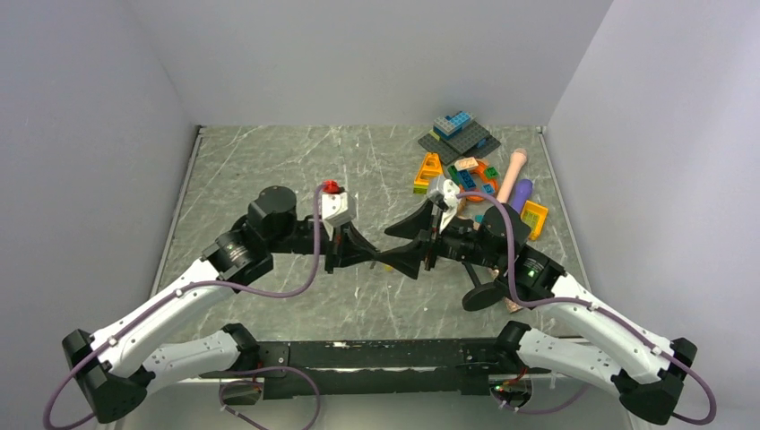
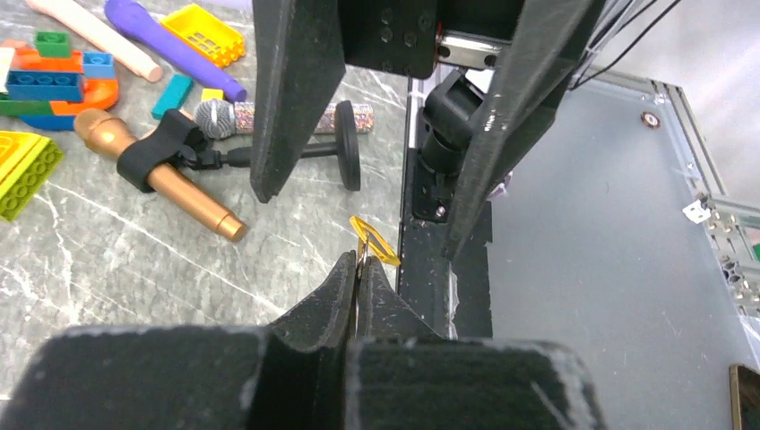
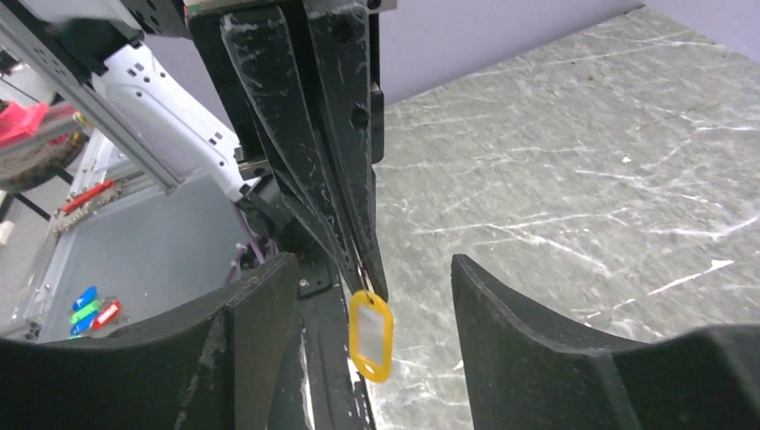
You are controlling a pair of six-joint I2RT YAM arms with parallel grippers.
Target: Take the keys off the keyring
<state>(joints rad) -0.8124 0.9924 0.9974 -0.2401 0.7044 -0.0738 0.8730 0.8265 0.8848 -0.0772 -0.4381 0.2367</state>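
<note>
My left gripper [image 2: 357, 262] is shut on the keyring [image 2: 360, 259], a thin grey wire loop pinched edge-on between its fingertips. A yellow plastic key tag [image 2: 375, 242] with a white label hangs from the ring; it also shows in the right wrist view [image 3: 370, 336]. No brass key shows in any view. My right gripper [image 3: 369, 264] is open, its fingers [image 3: 502, 305] on either side of the tag without touching it. In the top view the left gripper [image 1: 375, 254] and right gripper [image 1: 395, 249] meet tip to tip above the table's middle.
A glitter microphone and a gold toy microphone on a black stand lie near. The stand's round base [image 1: 484, 296] sits by the right arm. Bricks [image 1: 462, 170] and a grey baseplate [image 1: 459, 134] are at the back right.
</note>
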